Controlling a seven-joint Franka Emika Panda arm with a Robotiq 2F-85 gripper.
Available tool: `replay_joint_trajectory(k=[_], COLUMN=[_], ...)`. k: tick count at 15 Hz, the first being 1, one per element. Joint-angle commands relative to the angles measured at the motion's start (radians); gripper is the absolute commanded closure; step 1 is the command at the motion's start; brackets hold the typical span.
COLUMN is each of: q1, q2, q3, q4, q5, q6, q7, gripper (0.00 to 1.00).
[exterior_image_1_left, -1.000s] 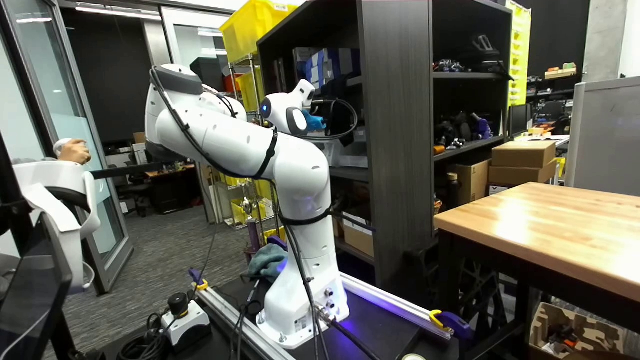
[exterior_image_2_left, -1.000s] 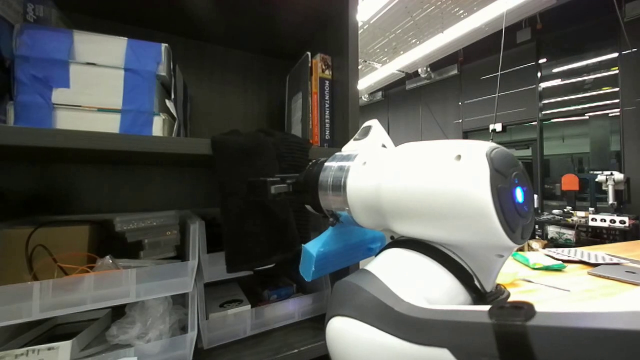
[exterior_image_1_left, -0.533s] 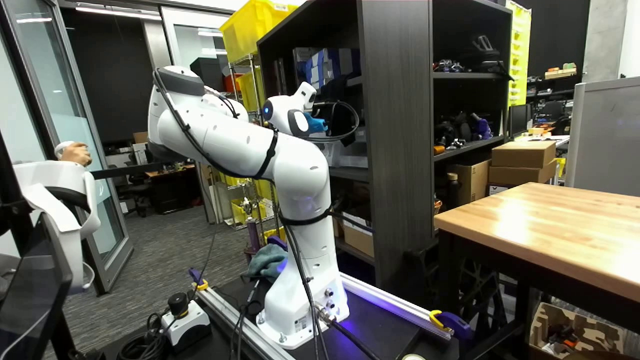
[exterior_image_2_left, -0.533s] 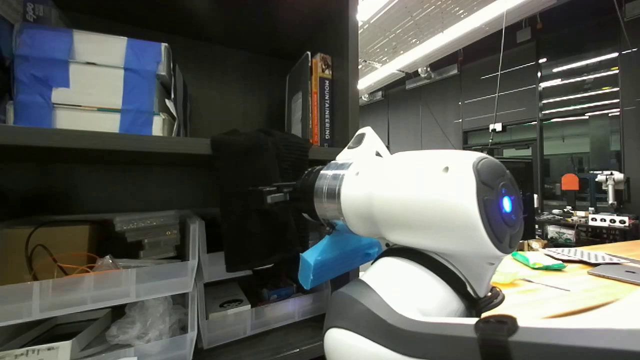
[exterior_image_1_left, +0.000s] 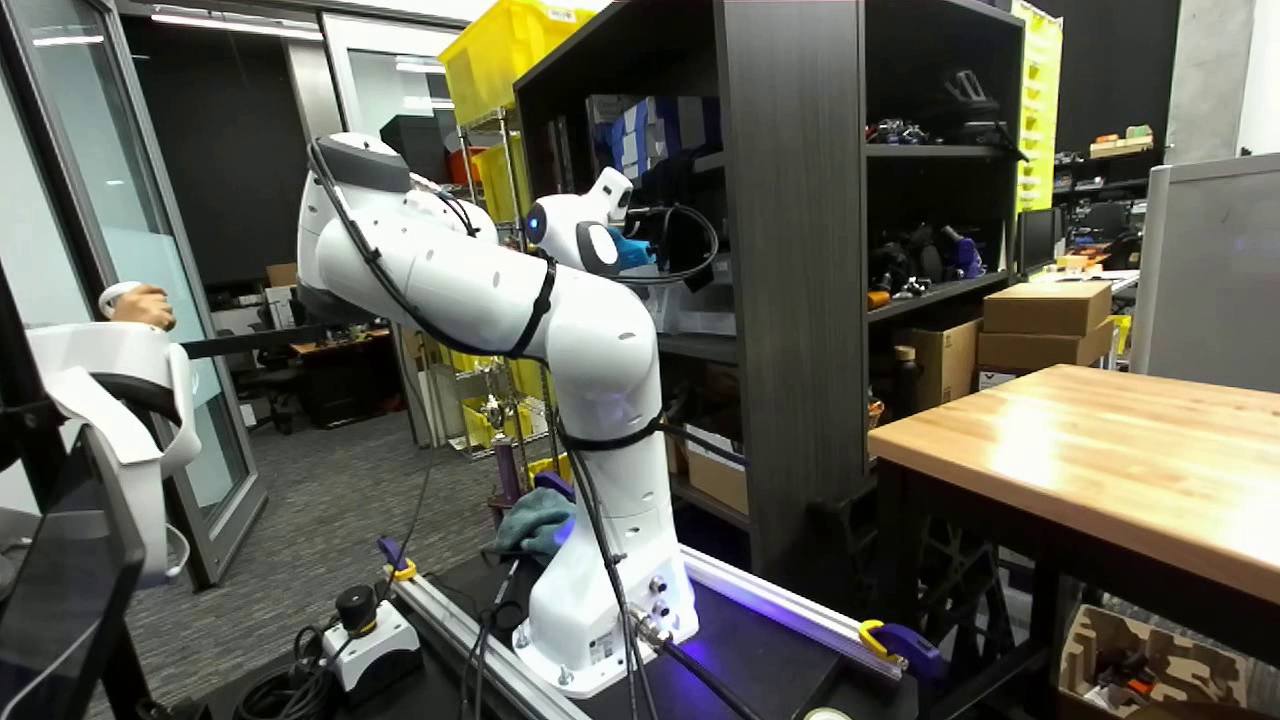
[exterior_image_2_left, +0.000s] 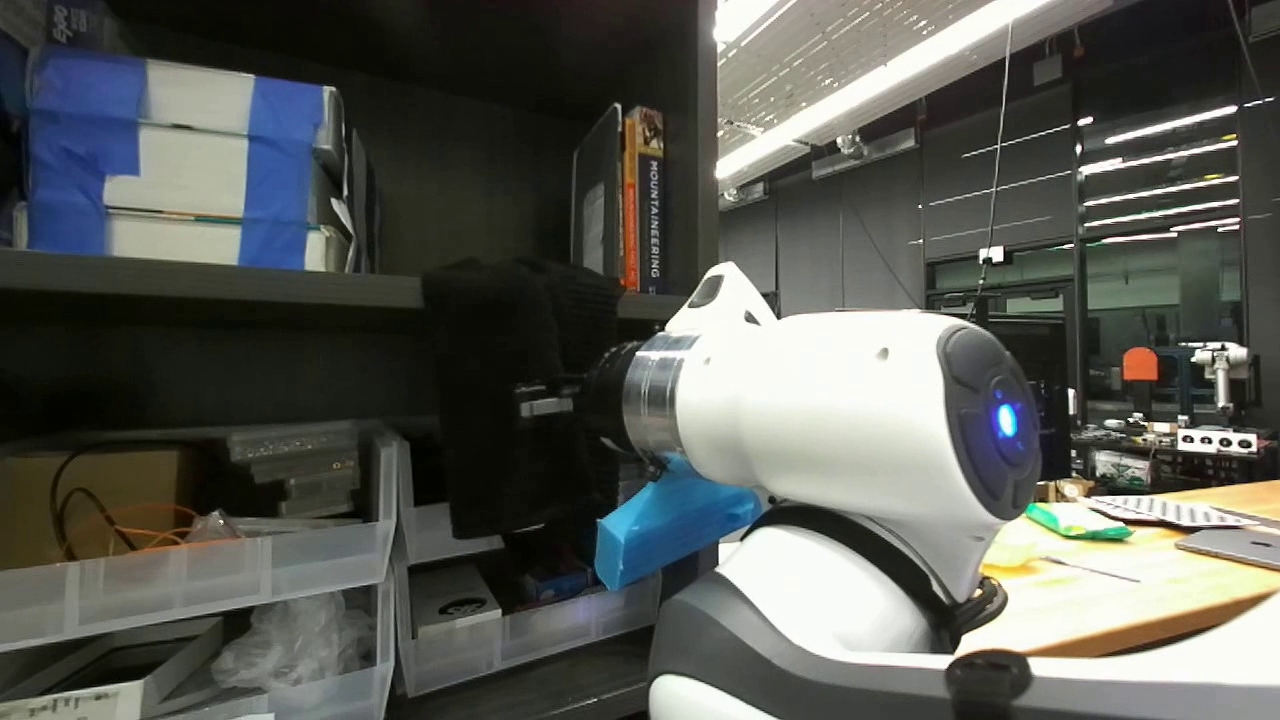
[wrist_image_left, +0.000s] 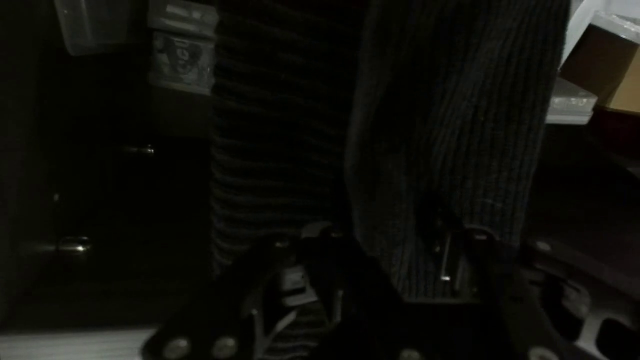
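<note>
I see the white arm (exterior_image_1_left: 450, 270) rise almost upright from its bolted base (exterior_image_1_left: 615, 625) to a rounded shoulder (exterior_image_1_left: 605, 345), then reach back and up to a bent elbow (exterior_image_1_left: 345, 190), its highest part. The wrist (exterior_image_2_left: 800, 390) lies about level, a blue light (exterior_image_2_left: 1007, 420) glowing on its round grey end cap (exterior_image_2_left: 962, 372). Past a bright metal collar (exterior_image_2_left: 658, 390) comes the tool (exterior_image_2_left: 530, 397), pointing leftward in an exterior view. Its fingers (exterior_image_2_left: 546, 408) are mostly dark and hard to make out; in the wrist view they stand apart, with a gap between them.
</note>
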Motion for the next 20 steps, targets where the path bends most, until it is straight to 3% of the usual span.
replay_joint_trajectory(k=[1,3,9,12,14,18,20], q1=[-0.002,-0.001,0.039,0.109,0.214,0.470,0.606], q2=[0.010,0.017,0.065,0.137,0.222,0.302,0.276], q3=[-0.009,-0.014,-0.050,-0.107,-0.196,-0.468,-0.613], q4=[-0.016,-0.020,-0.052,-0.086,-0.133,-0.229,-0.283], q5=[-0.043,-0.050,-0.092,-0.135,-0.194,-0.335,-0.304], q6=[0.012,0.011,0.001,-0.036,-0.088,-0.212,-0.309], q7=[0.026,0.023,0.019,0.004,-0.023,-0.043,-0.114], gripper=[0.89,1.00,0.99,0.99,0.99,0.99,0.99])
